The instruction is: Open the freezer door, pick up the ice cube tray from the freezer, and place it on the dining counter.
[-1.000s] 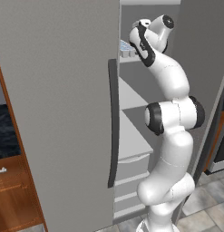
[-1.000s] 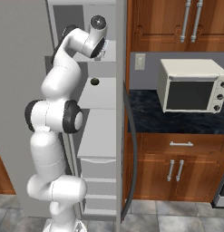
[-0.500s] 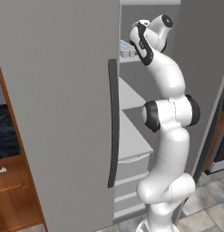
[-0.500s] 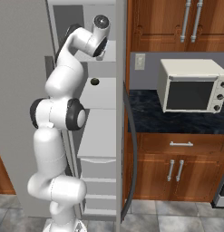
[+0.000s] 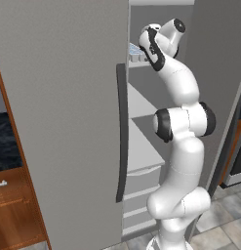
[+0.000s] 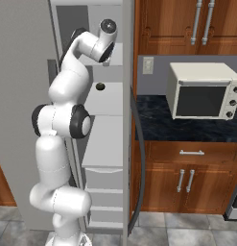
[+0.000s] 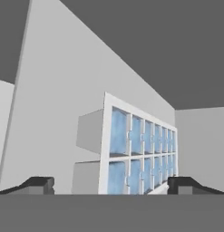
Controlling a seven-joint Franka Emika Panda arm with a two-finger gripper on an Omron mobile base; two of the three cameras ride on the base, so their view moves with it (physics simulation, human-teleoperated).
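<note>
Nearest the base, the tall flat light-grey freezer door (image 5: 63, 122) with its slim dark vertical handle (image 5: 122, 132) is standing swung wide open, so the first step of the task is reading as done. Beyond it, the white arm is reaching up into the tall light-grey freezer (image 6: 108, 144), past the white inner shelves and the white drawers low down, toward the top shelf. The two-finger gripper (image 7: 111, 183) is hovering with its jaws apart, one dark tip to each side of the near end of the small white rectangular ice cube tray (image 7: 138, 152), whose grid of pockets is holding pale-blue cubes; the tips are not touching it, as far as the hand view is showing. In the left base view the ice cube tray (image 5: 136, 51) is sitting on that top shelf, just beside the wrist. By my judgement the arm is lining up the grasp, so closing on the tray, lifting it out and carrying it to the dining counter are all left to do. Farther right, past the freezer wall, a cream microwave (image 6: 201, 91) is resting on a black marbled wall counter (image 6: 158, 127) over reddish-brown cabinets (image 6: 187, 180). No brand, label or readable writing is appearing anywhere.
</note>
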